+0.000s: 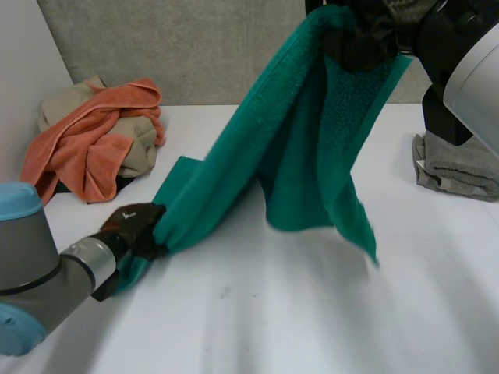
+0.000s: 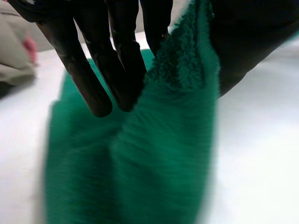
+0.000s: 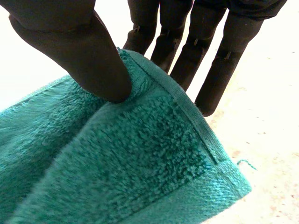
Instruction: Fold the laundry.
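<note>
Green towel (image 1: 226, 179) pinched by left robot hand (image 1: 134, 227), right robot hand (image 3: 84, 51)

No legible text, labels, brands or numbers in any view. Closest candidate is a small white mark (image 1: 129, 212) on the back of the left hand (image 1: 139, 231) in the head view, angular in shape and too small to tell whether it's a letter or a symbol. The hem band of the teal towel (image 3: 154, 172) in the right wrist view is plain weave with nothing printed or stitched on it.
</note>
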Tool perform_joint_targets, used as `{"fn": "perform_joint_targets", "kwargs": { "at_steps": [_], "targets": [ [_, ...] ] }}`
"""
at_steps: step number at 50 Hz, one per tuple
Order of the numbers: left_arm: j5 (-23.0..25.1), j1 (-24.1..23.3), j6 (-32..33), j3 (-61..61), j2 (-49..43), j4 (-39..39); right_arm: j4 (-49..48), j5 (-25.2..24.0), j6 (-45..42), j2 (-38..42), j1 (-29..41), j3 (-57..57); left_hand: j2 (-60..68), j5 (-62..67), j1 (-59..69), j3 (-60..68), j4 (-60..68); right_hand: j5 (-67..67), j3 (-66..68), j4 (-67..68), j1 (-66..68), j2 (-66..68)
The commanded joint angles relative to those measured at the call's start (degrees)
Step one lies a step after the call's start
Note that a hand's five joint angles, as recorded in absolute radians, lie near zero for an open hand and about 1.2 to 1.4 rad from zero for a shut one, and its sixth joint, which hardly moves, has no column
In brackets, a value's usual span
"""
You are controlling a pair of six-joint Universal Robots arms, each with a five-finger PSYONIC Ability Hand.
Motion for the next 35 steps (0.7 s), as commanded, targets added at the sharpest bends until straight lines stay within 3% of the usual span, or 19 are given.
{"fn": "perform_joint_targets", "kwargs": {
  "at_steps": [1, 4, 9, 12, 16, 22, 27, 29, 35],
  "targets": [
    [-8.8, 1.5, 0.2, 1.1, 10.0, 1.7, -0.1, 0.9, -3.0, -0.2, -3.0, 0.9, 11.7, 13.5, 13.1, 12.1, 11.6, 12.2, 11.9, 11.4, 15.4, 12.6],
    [-7.2, 4.3, 0.2, 0.3, 16.4, 2.1, 1.6, 0.5, -8.2, -0.6, -8.9, 0.7, 11.7, 13.5, 13.1, 12.1, 11.6, 12.2, 11.9, 11.4, 15.4, 12.6],
    [2.1, 8.5, 0.3, 0.3, 29.0, 2.7, 7.1, 0.2, -16.5, -0.6, -16.3, -0.8, 11.7, 13.5, 13.1, 12.1, 11.6, 12.2, 11.9, 11.4, 15.4, 12.6],
    [8.1, 9.7, 0.2, 0.6, 33.1, 2.4, 10.0, 0.2, -20.0, 1.1, -18.3, -0.9, 11.7, 13.5, 13.1, 12.1, 11.6, 12.2, 11.9, 11.4, 15.4, 12.6],
    [11.5, 10.8, 0.3, 1.2, 32.0, 2.6, 13.4, 0.3, -22.4, 6.4, -18.8, -0.5, 11.7, 13.5, 13.1, 12.1, 11.6, 12.2, 11.9, 11.4, 15.4, 12.6],
    [10.4, 10.3, 2.3, 5.9, 20.7, 2.6, 14.5, 0.9, -24.9, 18.0, -18.8, -1.7, 11.7, 13.5, 13.1, 12.1, 11.6, 12.2, 11.9, 11.4, 15.4, 12.6],
    [6.0, 5.6, 11.5, 21.9, 3.9, 3.0, 10.4, 2.6, -24.3, 27.4, -18.6, -10.0, 11.7, 13.5, 13.1, 12.1, 11.6, 12.2, 11.9, 11.4, 15.4, 12.6],
    [2.2, 2.1, 14.3, 33.9, -2.9, 2.4, 5.7, 4.6, -23.8, 31.3, -18.5, -16.2, 11.7, 13.5, 13.1, 12.1, 11.6, 12.2, 11.9, 11.4, 15.4, 12.6],
    [-2.0, -0.6, 13.3, 55.2, -9.5, 4.5, -12.6, 9.5, -21.9, 35.0, -18.3, -31.0, 11.7, 13.5, 13.1, 12.1, 11.6, 12.2, 11.9, 11.4, 15.4, 12.6]
  ]
}}
